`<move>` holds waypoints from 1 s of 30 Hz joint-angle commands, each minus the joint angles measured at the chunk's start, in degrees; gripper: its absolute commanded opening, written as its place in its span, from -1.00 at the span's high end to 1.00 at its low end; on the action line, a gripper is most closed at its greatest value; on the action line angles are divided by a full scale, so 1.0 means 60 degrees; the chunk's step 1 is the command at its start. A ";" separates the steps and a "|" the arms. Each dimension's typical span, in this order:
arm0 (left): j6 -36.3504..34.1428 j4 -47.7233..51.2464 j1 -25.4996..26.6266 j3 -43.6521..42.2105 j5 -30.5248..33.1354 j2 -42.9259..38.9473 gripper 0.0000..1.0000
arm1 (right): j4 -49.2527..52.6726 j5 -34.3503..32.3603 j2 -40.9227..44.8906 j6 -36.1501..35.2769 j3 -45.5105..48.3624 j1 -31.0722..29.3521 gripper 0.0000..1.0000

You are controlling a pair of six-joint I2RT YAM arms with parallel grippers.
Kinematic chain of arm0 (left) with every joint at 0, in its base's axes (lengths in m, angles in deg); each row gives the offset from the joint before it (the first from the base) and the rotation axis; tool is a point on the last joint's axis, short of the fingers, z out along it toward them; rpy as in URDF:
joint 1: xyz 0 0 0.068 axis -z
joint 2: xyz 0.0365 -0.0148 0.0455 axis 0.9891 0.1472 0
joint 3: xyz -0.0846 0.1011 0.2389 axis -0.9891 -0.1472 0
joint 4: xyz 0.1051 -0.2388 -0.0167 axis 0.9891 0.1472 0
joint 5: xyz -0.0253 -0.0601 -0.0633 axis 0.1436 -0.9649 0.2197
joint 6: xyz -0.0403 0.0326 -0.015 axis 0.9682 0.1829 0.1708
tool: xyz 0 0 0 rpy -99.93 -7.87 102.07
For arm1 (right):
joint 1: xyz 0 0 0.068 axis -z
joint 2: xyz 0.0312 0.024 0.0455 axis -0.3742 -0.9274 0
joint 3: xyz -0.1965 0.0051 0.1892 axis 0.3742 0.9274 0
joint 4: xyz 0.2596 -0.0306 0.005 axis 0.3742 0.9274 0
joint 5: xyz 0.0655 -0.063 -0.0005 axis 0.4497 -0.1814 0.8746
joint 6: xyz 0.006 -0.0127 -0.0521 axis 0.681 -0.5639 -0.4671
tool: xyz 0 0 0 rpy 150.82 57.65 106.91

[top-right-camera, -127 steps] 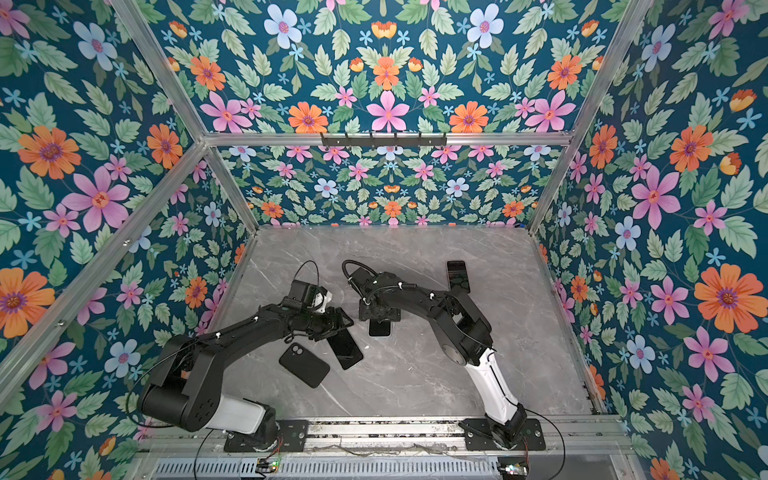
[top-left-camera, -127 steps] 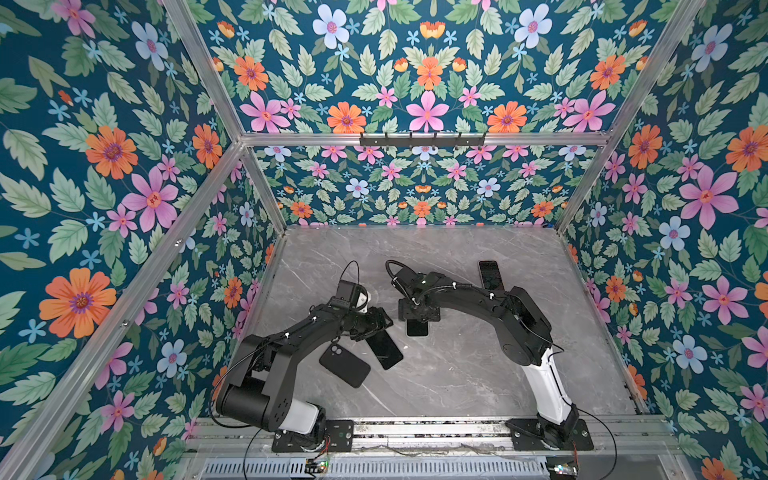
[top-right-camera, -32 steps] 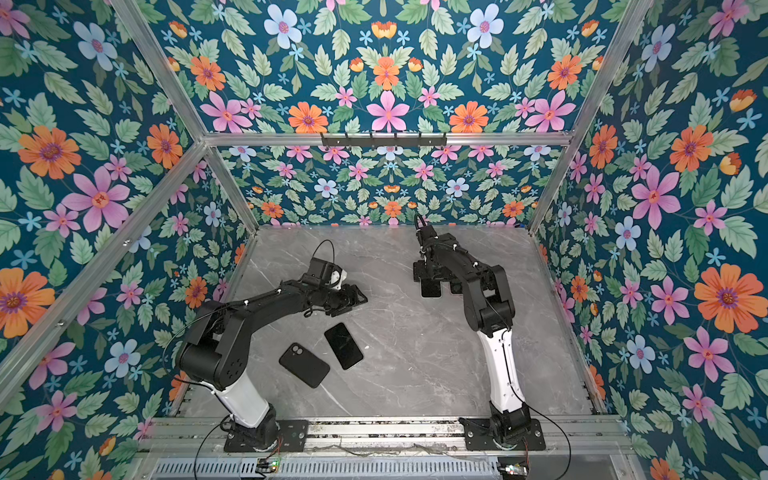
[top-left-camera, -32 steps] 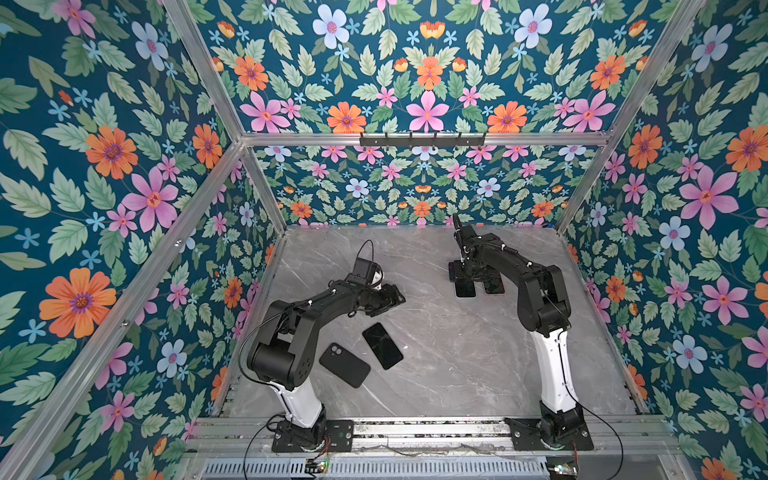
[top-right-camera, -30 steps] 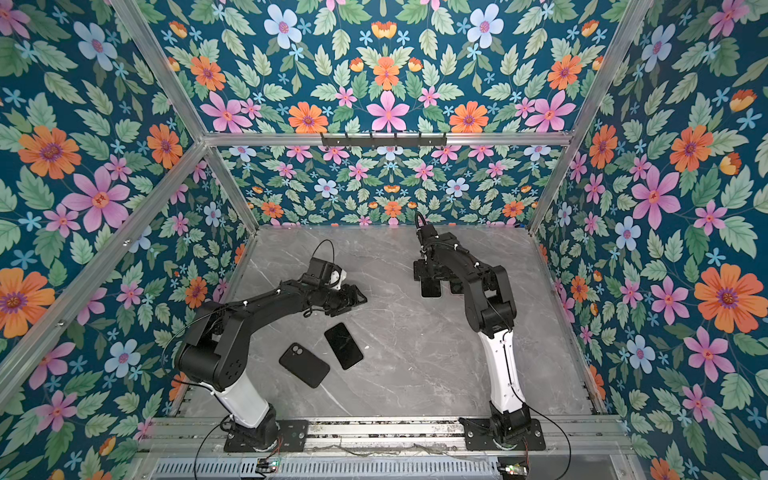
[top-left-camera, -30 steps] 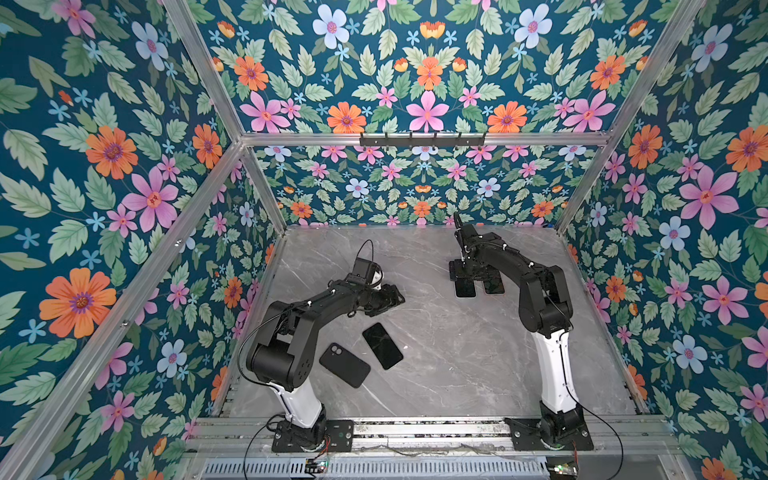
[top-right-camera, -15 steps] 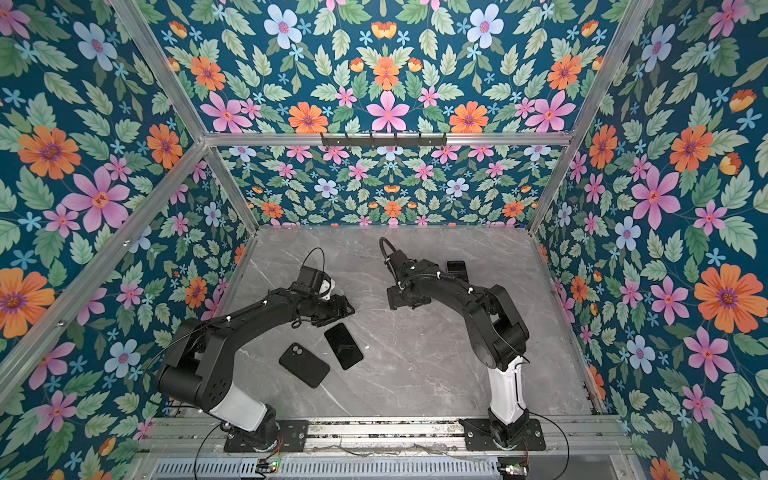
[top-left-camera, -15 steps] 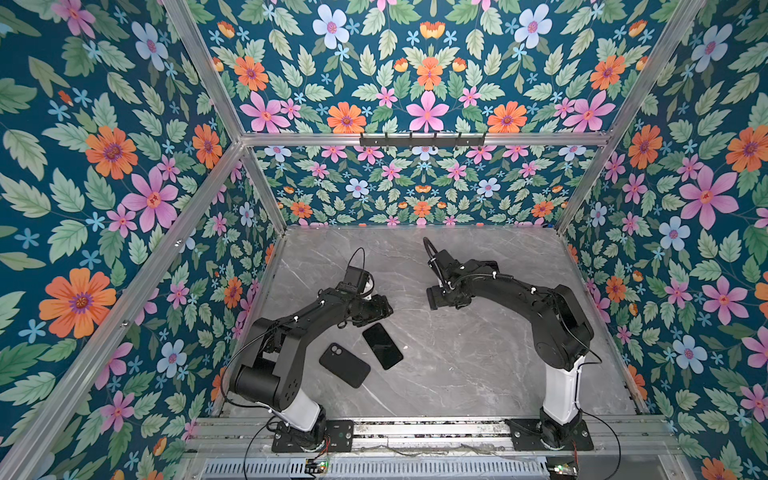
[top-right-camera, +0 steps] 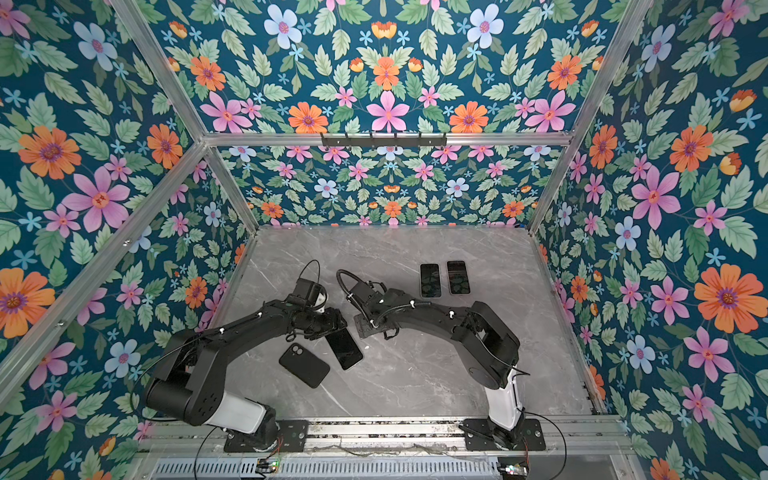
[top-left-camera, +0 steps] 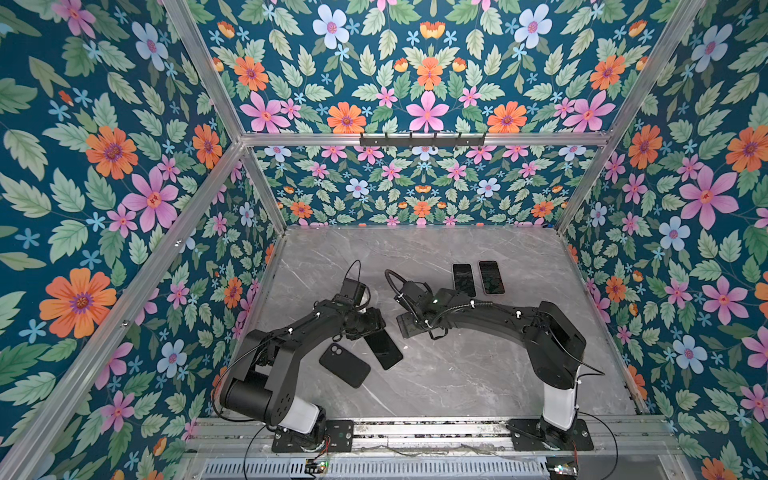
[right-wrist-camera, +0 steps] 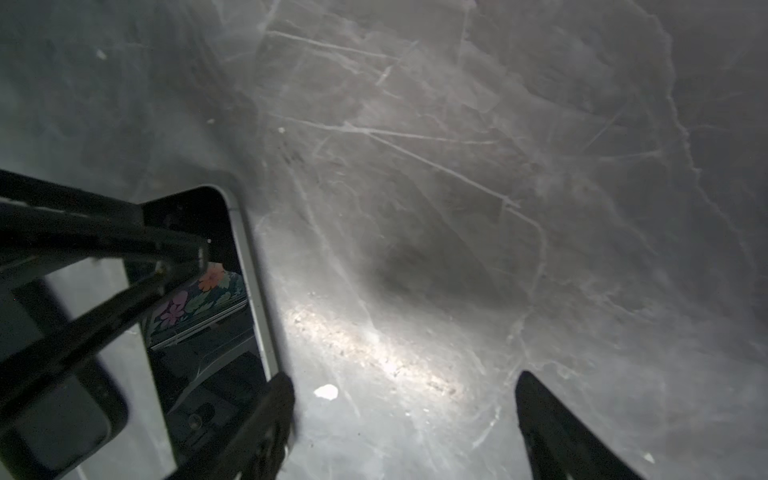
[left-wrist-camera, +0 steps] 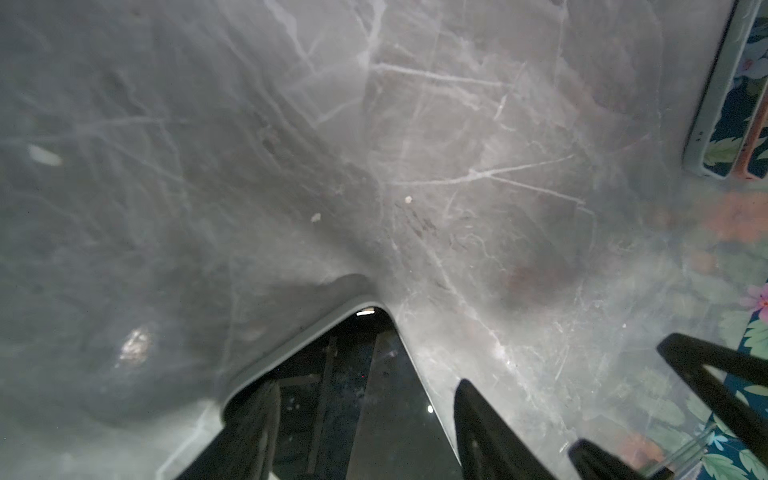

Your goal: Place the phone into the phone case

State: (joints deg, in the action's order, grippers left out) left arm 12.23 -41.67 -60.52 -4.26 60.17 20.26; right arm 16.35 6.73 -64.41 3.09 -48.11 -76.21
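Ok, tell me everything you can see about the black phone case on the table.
The phone case looks matte black, a rounded rectangle with a camera cutout at its far end. It lies flat and diagonal on the grey marble table, close beside the phone; whether they touch is unclear. The left gripper is over the phone, not the case, so nothing holds it.

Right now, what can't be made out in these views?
- Phone: far end hidden under the left gripper in both top views; left wrist view crops it.
- Whether that gripper touches it: blurred wrist view, cannot tell.
- Phone case: right wrist view shows only a corner, cropped by the edge.
- Two rear phones: too small in top views to tell if cased.
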 commanded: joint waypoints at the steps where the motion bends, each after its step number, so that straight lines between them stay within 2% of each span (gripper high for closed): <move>1: 0.0203 0.0267 -0.0274 -0.0320 0.0139 -0.0194 -0.38 | -0.0377 -0.0032 0.0093 0.0340 0.0053 -0.0311 -0.68; 14: 0.0282 0.0252 -0.1804 -0.0944 -0.0308 -0.0737 -0.39 | -0.1072 0.0649 -0.0635 -0.0111 -0.0398 -0.1034 -0.68; 19: 0.0336 0.0367 -0.1987 -0.0943 -0.0281 -0.1149 -0.40 | -0.1248 0.0780 -0.0831 -0.0214 -0.0417 -0.1233 -0.69; 30: 0.0254 0.0415 -0.2322 -0.0939 -0.0473 -0.1168 -0.44 | -0.1044 0.0723 -0.1271 -0.0431 -0.0659 -0.1475 -0.79</move>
State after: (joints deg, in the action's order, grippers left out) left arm 14.55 -40.34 -74.07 -9.92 57.43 13.36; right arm 9.68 11.45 -71.91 1.17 -51.52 -84.82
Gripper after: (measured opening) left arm 0.715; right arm 0.893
